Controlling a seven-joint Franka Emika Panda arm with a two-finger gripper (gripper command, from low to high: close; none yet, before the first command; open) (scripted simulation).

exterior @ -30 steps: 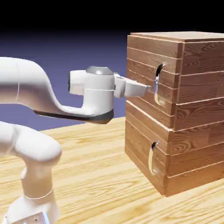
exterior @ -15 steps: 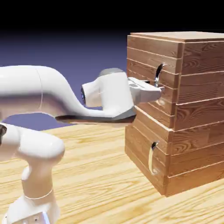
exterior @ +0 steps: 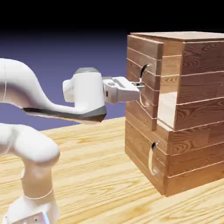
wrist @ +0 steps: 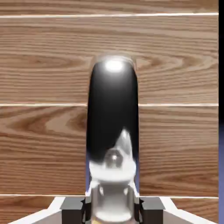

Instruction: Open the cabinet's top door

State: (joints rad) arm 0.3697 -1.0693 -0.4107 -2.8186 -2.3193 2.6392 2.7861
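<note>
And here is the white robot arm (exterior: 30,100) reaching level across from the exterior view's left, its two-finger gripper (exterior: 139,85) clamped tight on the long curved silver handle (exterior: 143,83) of the top door (exterior: 141,81), the upper, taller panel of reddish-brown horizontal planks. That door stands ajar: its handle side is swung out from the front of the boxy reddish-brown wood-plank cabinet (exterior: 197,109), and a gap shows between the door's edge and the cabinet body, with a pale lit strip of the interior (exterior: 167,107) visible behind it. The hinge side cannot be made out from here.

Below it, the shorter lower panel (exterior: 146,153) sits flush and shut, its smaller curved silver handle (exterior: 152,158) well clear of the gripper. The cabinet rests on the light wood-grain counter (exterior: 100,183), towards the exterior view's right, and the arm's white base (exterior: 33,205) rises at the lower left.

Down the hand view, the handle (wrist: 113,127) fills the middle as a dark glossy bar with a bright highlight near its top, running straight up between the 2 grey fingertips (wrist: 72,204) at the bottom edge. Both of them press in against its sides. Behind it, the door's planks (wrist: 43,70) run across the whole picture, and a thin sliver of blue-violet backdrop (wrist: 221,131) shows along the right edge
</note>
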